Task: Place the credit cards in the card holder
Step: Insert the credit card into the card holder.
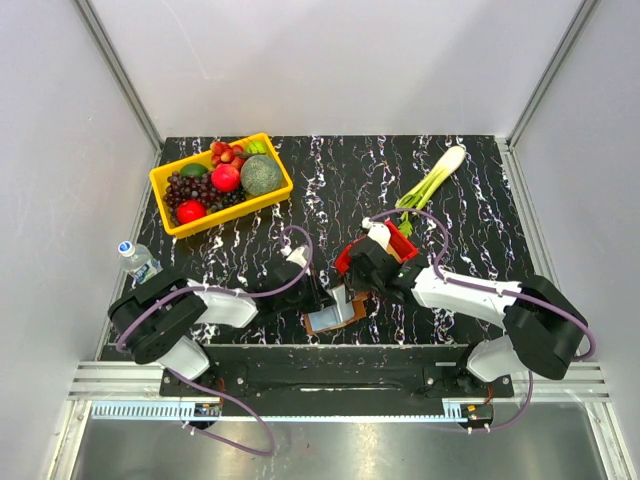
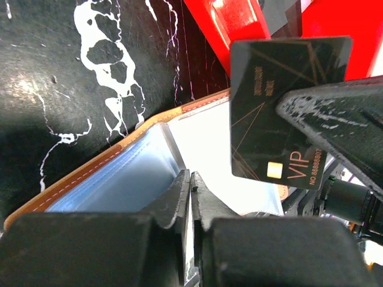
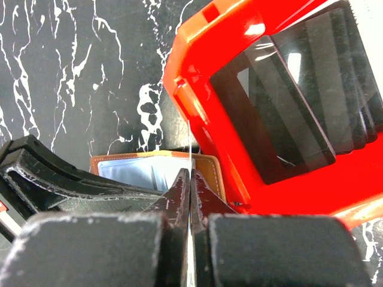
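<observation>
The brown leather card holder lies open near the table's front edge, pale blue inside. My left gripper is shut on a thin pale inner flap of it; it also shows in the top view. My right gripper is shut on a black credit card marked VIP, seen edge-on in the right wrist view. The card hangs just above the open card holder. More dark cards stand in the red bin right behind.
The red bin sits close behind the grippers. A yellow basket of fruit stands at the back left. A leek lies at the back right. A water bottle stands at the left edge.
</observation>
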`<state>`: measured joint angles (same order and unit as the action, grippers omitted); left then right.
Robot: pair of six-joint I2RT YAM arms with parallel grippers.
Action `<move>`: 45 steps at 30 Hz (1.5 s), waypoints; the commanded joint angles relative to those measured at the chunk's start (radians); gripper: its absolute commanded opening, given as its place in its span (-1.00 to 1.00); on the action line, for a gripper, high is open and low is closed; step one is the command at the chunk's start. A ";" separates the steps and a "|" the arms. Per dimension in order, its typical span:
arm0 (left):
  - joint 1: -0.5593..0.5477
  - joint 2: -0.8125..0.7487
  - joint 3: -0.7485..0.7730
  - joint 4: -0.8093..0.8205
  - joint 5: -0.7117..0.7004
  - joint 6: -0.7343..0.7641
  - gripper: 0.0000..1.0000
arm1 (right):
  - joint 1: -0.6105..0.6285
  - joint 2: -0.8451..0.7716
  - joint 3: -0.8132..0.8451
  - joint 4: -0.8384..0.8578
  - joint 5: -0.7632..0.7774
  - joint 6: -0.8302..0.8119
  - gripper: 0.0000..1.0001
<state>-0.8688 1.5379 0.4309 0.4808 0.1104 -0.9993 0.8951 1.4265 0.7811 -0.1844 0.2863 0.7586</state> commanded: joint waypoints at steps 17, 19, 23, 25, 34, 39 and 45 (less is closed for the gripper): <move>-0.004 -0.443 -0.153 -0.320 -0.221 -0.010 -0.01 | 0.008 0.032 -0.046 0.158 -0.279 -0.044 -1.00; -0.004 -0.447 -0.178 -0.314 -0.215 -0.033 0.01 | 0.008 0.037 -0.046 0.164 -0.283 -0.028 -1.00; -0.004 -0.430 -0.187 -0.300 -0.198 -0.038 0.03 | 0.008 0.051 -0.057 0.166 -0.314 0.005 -1.00; -0.006 -0.415 -0.184 -0.286 -0.195 -0.038 0.02 | 0.005 0.048 -0.065 0.168 -0.312 0.005 -1.00; -0.006 -0.292 -0.164 -0.208 -0.146 -0.035 -0.10 | -0.016 0.029 -0.105 0.175 -0.332 0.015 -1.00; -0.006 -0.249 -0.159 -0.171 -0.123 -0.036 -0.30 | -0.018 0.046 -0.100 0.175 -0.326 0.016 -1.00; -0.004 -0.225 -0.155 -0.114 -0.085 -0.035 -0.73 | -0.018 0.055 -0.105 0.168 -0.312 0.022 -1.00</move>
<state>-0.8688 1.2850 0.2687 0.3534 -0.0292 -1.0466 0.8829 1.4719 0.6846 -0.0219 -0.0391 0.7719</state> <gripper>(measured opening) 0.273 0.010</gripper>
